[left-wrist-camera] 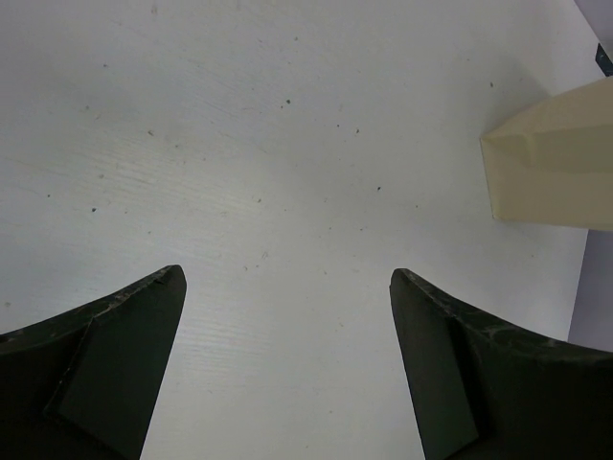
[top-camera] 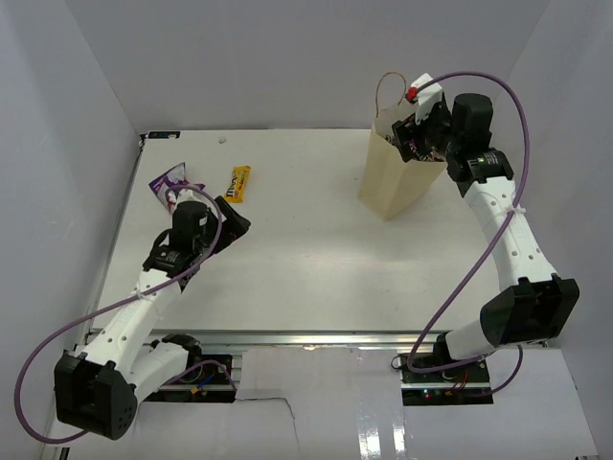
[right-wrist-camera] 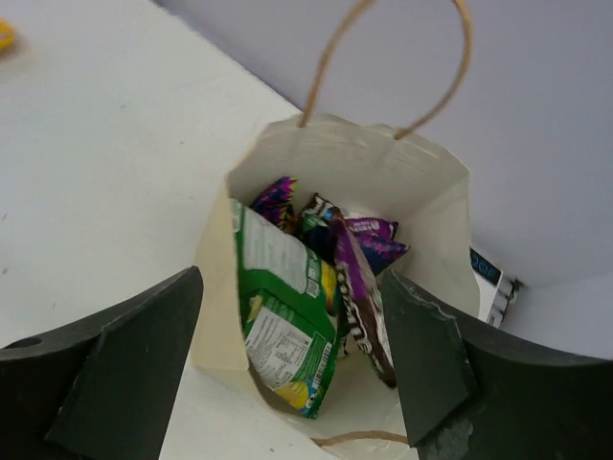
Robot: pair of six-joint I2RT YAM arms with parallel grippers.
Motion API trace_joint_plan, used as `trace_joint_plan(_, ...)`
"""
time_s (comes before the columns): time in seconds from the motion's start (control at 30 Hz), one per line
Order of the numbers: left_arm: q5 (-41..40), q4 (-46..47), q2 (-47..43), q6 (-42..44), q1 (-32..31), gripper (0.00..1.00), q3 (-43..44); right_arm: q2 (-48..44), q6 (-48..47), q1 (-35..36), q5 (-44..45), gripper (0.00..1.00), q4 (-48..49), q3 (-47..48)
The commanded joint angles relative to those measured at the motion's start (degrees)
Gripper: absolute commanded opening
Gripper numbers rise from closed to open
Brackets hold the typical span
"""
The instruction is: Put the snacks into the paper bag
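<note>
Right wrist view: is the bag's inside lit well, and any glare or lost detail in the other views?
Right wrist: paper bag interior evenly lit, green-white pouch print in focus, no glare. Left wrist: table bright, left fingers near-black, detail lost. Top external: glare only on the glossy surface below the table.

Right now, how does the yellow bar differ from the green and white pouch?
The yellow bar lies flat on the table, outside the paper bag; the green and white pouch stands on end inside it. The bar is a slim strip; the pouch is a broader packet. Neither is being held.
</note>
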Motion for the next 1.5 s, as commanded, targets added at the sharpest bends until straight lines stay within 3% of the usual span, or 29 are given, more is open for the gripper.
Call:
trace_joint_plan(0.0, 2.6, 6.7, 3.6, 0.3, 0.2, 0.98, 2.0, -5.1, -9.5, -0.3, -20.6, 0.81, -1.9, 0.5)
trace_joint_plan(0.07, 0.7, 8.3, 8.4, 0.4, 0.2, 0.98, 4.4, -4.7, -16.6, -0.3, -31.7, 0.79, -11.5, 1.4)
trace_joint_plan(0.1, 0.0, 8.3, 15.1, 0.9, 0.2, 0.98, 8.7, -3.5, -20.1, -0.2, -41.0, 0.77, -16.0, 2.0)
trace_joint_plan(0.13, -0.9, 8.1, 19.1, 3.5, 0.2, 0.98, 11.3, -2.8, -25.9, 0.0, -44.2, 0.69, -20.2, 2.5)
trace_joint_plan(0.17, -3.4, 6.6, 23.2, 5.3, 0.3, 0.98, 14.4, -2.2, -26.0, 0.9, -45.4, 0.63, -22.3, 2.6)
trace_joint_plan(0.2, -4.6, 5.9, 31.6, 7.8, 0.3, 0.98, 21.1, -1.0, -26.6, 1.4, -46.7, 0.47, -26.3, 2.8)
trace_joint_plan(0.3, -11.4, 2.6, 46.9, 20.2, 0.3, 0.98, 34.9, -0.6, -26.2, 3.1, -46.6, 0.35, -29.0, 0.7)
trace_joint_plan(0.37, -16.2, 1.1, 53.2, 28.4, 0.5, 0.98, 40.7, -1.6, -23.5, 3.9, -46.0, 0.43, -27.2, -1.8)
trace_joint_plan(0.4, -20.8, 1.1, 55.9, 30.2, 0.5, 0.98, 43.0, -2.8, -22.6, 4.0, -45.2, 0.55, -25.4, -4.3)
trace_joint_plan(0.53, -26.5, 1.4, 68.9, 36.1, 0.9, 0.98, 54.5, -4.7, -21.2, 5.0, -44.5, 0.59, -24.4, -8.3)
trace_joint_plan(0.63, -29.0, 0.8, 73.1, 37.3, 0.9, 0.97, 58.2, -5.5, -21.0, 5.0, -44.1, 0.59, -24.3, -10.3)
trace_joint_plan(0.73, -29.1, 1.0, 75.1, 37.8, 0.9, 0.77, 59.3, -5.5, -20.8, 5.0, -43.6, 0.59, -24.3, -11.4)
trace_joint_plan(0.77, -28.8, 1.1, 75.1, 37.7, 0.9, 0.57, 59.2, -5.4, -20.5, 5.0, -43.9, 0.59, -23.9, -11.5)
trace_joint_plan(0.8, -28.6, 1.1, 75.0, 37.4, 0.9, 0.44, 58.3, -5.0, -19.8, 5.1, -44.0, 0.59, -23.7, -11.7)
trace_joint_plan(0.87, -27.6, 1.2, 73.4, 36.7, 0.9, 0.20, 56.7, -4.2, -18.3, 5.4, -44.0, 0.58, -22.2, -12.1)
trace_joint_plan(0.9, -26.6, 1.3, 72.5, 36.0, 0.9, 0.16, 55.9, -3.9, -16.2, 5.5, -43.9, 0.58, -21.4, -12.1)
trace_joint_plan(1.0, -20.2, 1.5, 67.3, 33.6, 0.9, 0.09, 52.8, -2.0, -10.7, 8.2, -41.9, 0.58, -18.0, -12.1)
trace_joint_plan(1.1, -6.8, 2.5, 59.9, 31.5, 0.9, 0.08, 48.6, 0.7, -6.1, 11.4, -39.2, 0.62, -14.5, -11.7)
trace_joint_plan(1.17, 10.7, 5.3, 55.7, 29.7, 1.2, 0.08, 45.3, 3.0, -6.3, 12.5, -43.5, 0.64, -15.5, -9.9)
trace_joint_plan(1.23, 25.1, 13.8, 49.9, 27.3, 1.6, 0.11, 39.1, 4.6, -14.3, 12.9, -51.8, 0.64, -19.0, -7.2)
trace_joint_plan(1.27, 36.8, 20.1, 48.4, 25.6, 1.5, 0.12, 37.2, 5.0, -19.0, 12.8, -54.4, 0.63, -24.5, -4.1)
trace_joint_plan(1.33, 47.5, 28.9, 45.9, 18.0, 1.4, 0.13, 33.4, 4.2, -27.2, 12.7, -55.3, 0.62, -26.8, -1.9)
trace_joint_plan(1.37, 53.5, 31.9, 45.5, 15.4, 1.3, 0.13, 32.9, 3.8, -26.2, 12.7, -53.3, 0.60, -25.9, -1.4)
trace_joint_plan(1.43, 58.3, 40.9, 46.0, 7.5, 0.8, 0.13, 33.1, 3.9, -18.8, 12.2, -46.2, 0.54, -17.7, -0.7)
trace_joint_plan(1.47, 60.9, 44.0, 46.5, 4.9, 0.5, 0.13, 33.3, 4.3, -9.6, 11.9, -44.8, 0.53, -15.5, -0.4)
